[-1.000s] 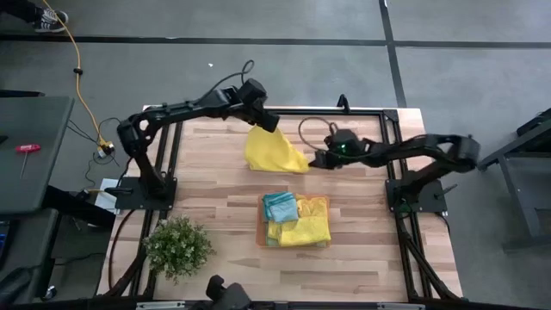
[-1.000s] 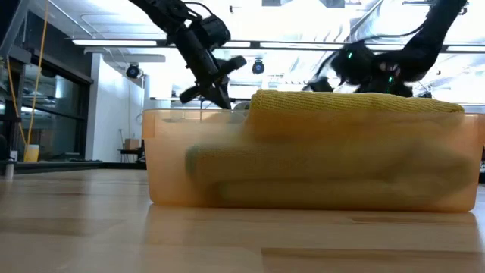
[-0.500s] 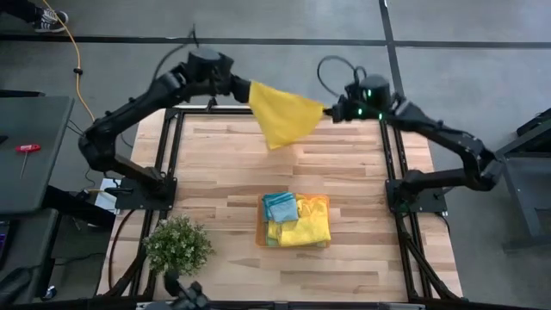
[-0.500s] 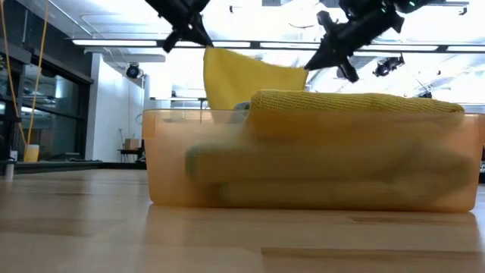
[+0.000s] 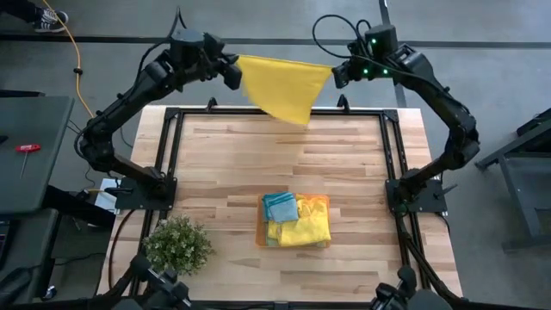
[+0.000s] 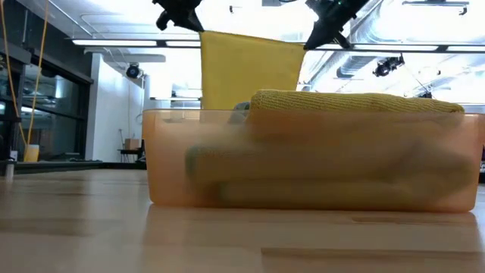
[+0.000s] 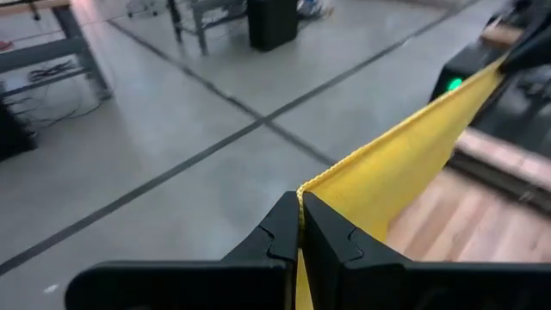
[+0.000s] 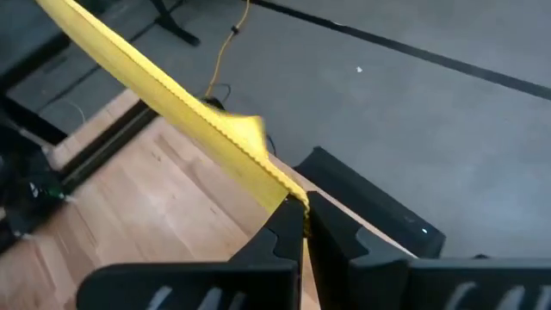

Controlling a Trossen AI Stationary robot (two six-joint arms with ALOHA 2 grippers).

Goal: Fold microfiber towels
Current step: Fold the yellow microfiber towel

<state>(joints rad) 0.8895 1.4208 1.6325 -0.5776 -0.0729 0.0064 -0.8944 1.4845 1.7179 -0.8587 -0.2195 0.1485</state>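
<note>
A bright yellow microfiber towel (image 5: 284,86) hangs stretched between my two grippers, high above the table's far edge; it shows in the low view (image 6: 250,72) behind the tray. My left gripper (image 5: 232,73) is shut on its left top corner, my right gripper (image 5: 336,74) on its right top corner. An orange tray (image 5: 324,202) near the table's middle holds folded yellow towels (image 5: 306,228) and a teal one (image 5: 280,207). My left gripper pinches the towel's top left corner (image 7: 303,191) between its two fingertips, fingers level, pointing toward the table's right. The towel hangs below, clear of the table, its top edge taut. My right gripper pinches the towel's top right corner (image 8: 295,197) between its two fingertips, slanting down from the table's right. The top edge (image 8: 172,103) runs taut toward the other gripper, and the towel hangs free below.
A small green potted plant (image 5: 178,245) stands at the table's near left corner. The bare wooden tabletop (image 5: 224,164) spreads below the hanging towel. A black frame (image 5: 275,112) runs along the table's edges.
Both grippers have risen from just above the table and moved toward the far edge, drawing apart. The yellow towel, bunched on the table a second ago, has been lifted clear and spread out, its top edge drawn taut.
</note>
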